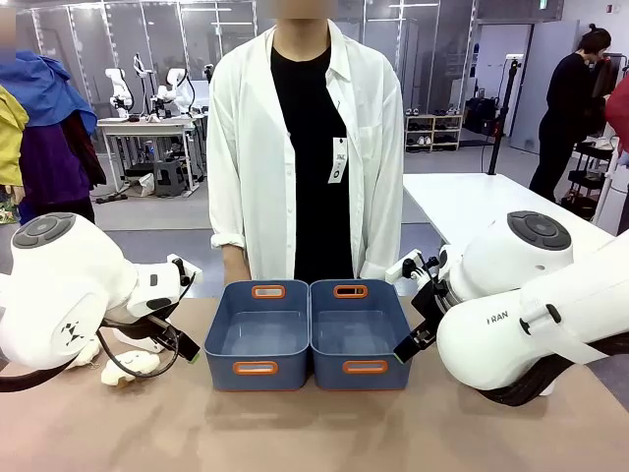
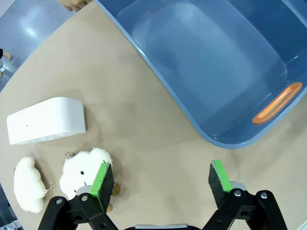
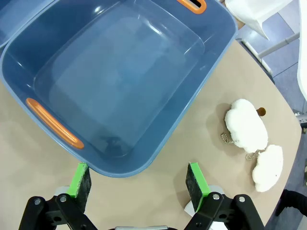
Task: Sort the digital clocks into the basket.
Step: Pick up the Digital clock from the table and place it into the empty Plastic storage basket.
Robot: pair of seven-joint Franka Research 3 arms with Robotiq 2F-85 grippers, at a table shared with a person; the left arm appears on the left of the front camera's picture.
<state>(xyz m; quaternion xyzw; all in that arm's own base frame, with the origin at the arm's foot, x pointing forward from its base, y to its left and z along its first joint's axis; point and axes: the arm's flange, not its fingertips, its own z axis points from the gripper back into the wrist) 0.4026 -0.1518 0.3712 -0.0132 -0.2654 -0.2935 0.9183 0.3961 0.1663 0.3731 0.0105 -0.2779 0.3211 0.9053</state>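
Two blue-grey baskets stand side by side at mid-table, the left basket [image 1: 257,334] and the right basket [image 1: 360,332], both with nothing inside. In the left wrist view a white digital clock [image 2: 46,120] lies on the tan table left of the basket [image 2: 206,62]. My left gripper [image 2: 160,176] hovers open over bare table between the clock and that basket. The right gripper [image 3: 139,181] is open just before the near rim of the other basket [image 3: 120,81]. In the front view the left gripper [image 1: 183,344] and right gripper [image 1: 411,344] flank the baskets.
Two cream cloud plush toys [image 2: 84,170] [image 2: 28,184] lie near the clock, one below my left finger pad. Two more plush toys [image 3: 245,129] [image 3: 268,165] lie right of the right basket. A person in a white shirt [image 1: 295,147] stands at the far edge.
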